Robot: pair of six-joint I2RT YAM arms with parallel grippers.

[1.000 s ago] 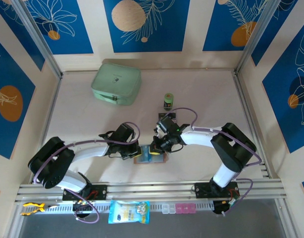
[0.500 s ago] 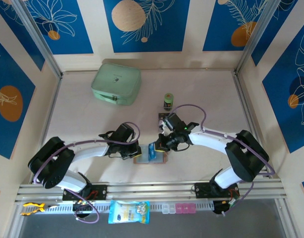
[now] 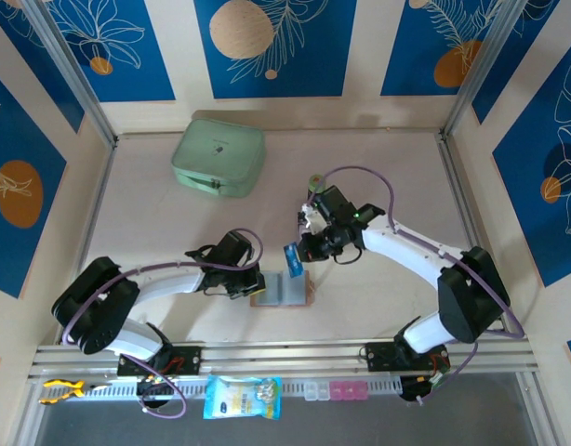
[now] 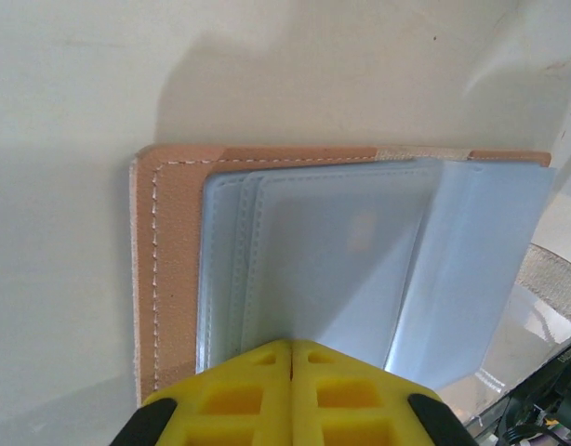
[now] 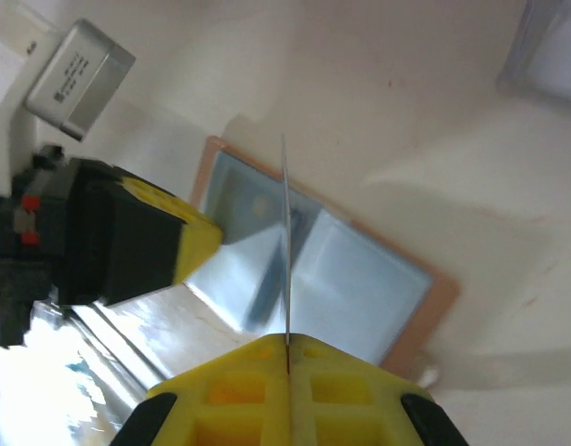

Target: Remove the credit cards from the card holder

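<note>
Card holder (image 3: pixel 281 294) lies open on desk (image 3: pixel 155 223), by front edge; near edge hidden behind fingers in my left wrist view. Left tool (image 3: pixel 257 284) closed at its left page; pinching or pressing, I cannot tell. Right tool (image 3: pixel 298 256) clamped on credit card (image 3: pixel 291 259), held above holder; card edge-on in right wrist view, print unreadable.

The top view looks steeply down from above and behind the arm bases (image 3: pixel 160 360) over the whole tabletop (image 3: pixel 388 167). The left wrist view looks past the left tool (image 4: pixel 292 349) at the open wallet (image 4: pixel 174 279), very close. The right wrist view, higher, looks down past the right tool (image 5: pixel 287 342) at that same wallet.
</note>
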